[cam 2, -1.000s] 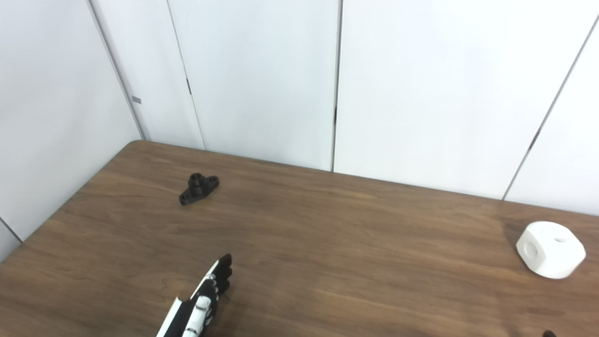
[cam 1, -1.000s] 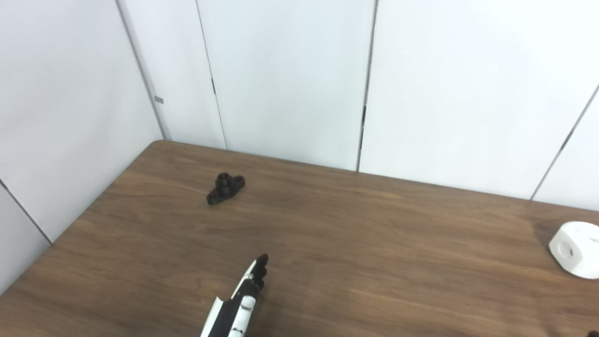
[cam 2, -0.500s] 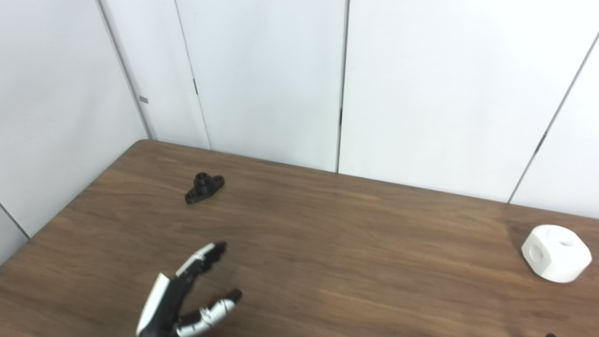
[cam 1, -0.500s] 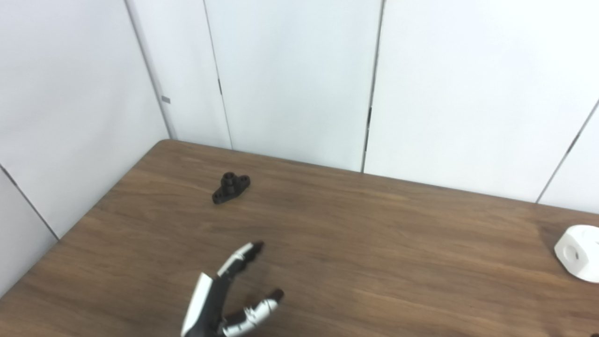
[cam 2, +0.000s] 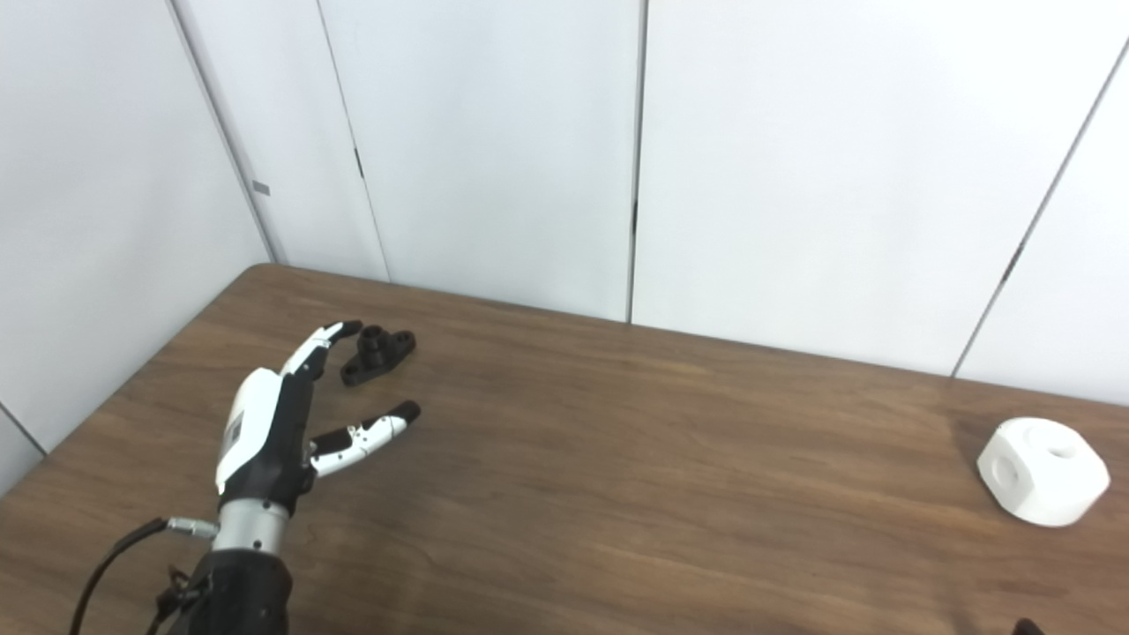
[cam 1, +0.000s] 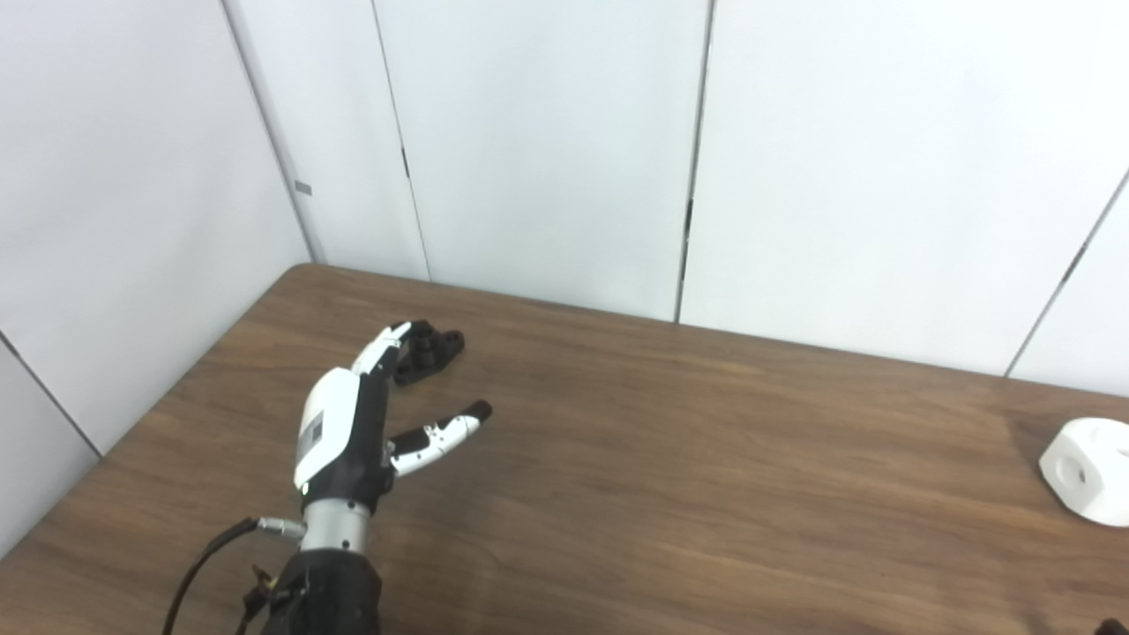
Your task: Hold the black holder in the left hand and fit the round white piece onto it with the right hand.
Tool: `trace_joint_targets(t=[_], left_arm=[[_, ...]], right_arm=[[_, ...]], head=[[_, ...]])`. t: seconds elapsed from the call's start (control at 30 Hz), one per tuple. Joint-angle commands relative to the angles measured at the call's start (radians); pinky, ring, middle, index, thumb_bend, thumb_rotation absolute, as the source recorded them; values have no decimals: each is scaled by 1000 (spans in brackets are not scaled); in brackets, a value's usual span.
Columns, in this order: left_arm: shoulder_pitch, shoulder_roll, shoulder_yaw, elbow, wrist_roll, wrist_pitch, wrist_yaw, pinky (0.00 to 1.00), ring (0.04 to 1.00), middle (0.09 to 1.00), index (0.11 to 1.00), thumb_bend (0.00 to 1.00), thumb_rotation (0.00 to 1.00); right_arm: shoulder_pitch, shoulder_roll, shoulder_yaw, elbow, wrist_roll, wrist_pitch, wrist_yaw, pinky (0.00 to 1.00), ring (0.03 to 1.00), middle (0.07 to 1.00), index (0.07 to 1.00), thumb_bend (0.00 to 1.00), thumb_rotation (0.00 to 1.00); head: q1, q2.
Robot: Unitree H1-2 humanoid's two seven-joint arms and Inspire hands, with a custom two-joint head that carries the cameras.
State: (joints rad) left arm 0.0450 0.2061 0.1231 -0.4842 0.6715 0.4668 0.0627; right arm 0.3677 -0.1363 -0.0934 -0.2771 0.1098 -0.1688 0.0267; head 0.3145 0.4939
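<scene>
The small black holder point(cam 1: 430, 349) lies on the brown table point(cam 1: 670, 459) near its far left corner. My left hand point(cam 1: 353, 419) is open, fingers stretched toward the holder and thumb spread to the right; the fingertips point(cam 2: 340, 330) reach just left of the holder point(cam 2: 377, 352), apart from it or barely touching. The round white piece point(cam 2: 1043, 471) with holes sits at the table's right edge point(cam 1: 1087, 471). Of my right hand only a dark tip point(cam 1: 1113, 627) shows at the bottom right corner.
White wall panels point(cam 1: 547, 150) stand close behind the table's far edge and along its left side. A cable point(cam 1: 207, 560) runs from my left wrist.
My left hand has moved forward and left across the table to the holder, with more of the arm coming into view. It closed slightly. The camera shifted slightly.
</scene>
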Motion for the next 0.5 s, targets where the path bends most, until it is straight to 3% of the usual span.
trace_joint_targets(t=[0.0, 0.13, 0.37, 0.47], left_arm=[[-48, 26, 23, -3, 52, 2, -11, 862, 934, 914, 832, 873, 418], [-107, 43, 55, 70, 107, 3, -52, 877, 934, 908, 821, 858, 434], [-199, 86, 81, 215, 147, 2, -40, 885, 926, 887, 806, 866, 461], [-237, 106, 96, 273, 133, 2, -43, 901, 925, 896, 811, 867, 448]], right_arm=[[-19, 13, -12, 0, 16, -14, -5, 1000, 1000, 955, 911, 441, 811], [-23, 8, -12, 18, 18, -28, 1, 1000, 1000, 951, 896, 457, 801], [-14, 10, -4, 5, 23, -22, 5, 1000, 999, 953, 910, 508, 783], [-17, -7, 2, 5, 23, -24, 22, 1000, 1000, 985, 946, 483, 847]], head=[[1, 0], [-4, 2], [-12, 7], [-12, 6]])
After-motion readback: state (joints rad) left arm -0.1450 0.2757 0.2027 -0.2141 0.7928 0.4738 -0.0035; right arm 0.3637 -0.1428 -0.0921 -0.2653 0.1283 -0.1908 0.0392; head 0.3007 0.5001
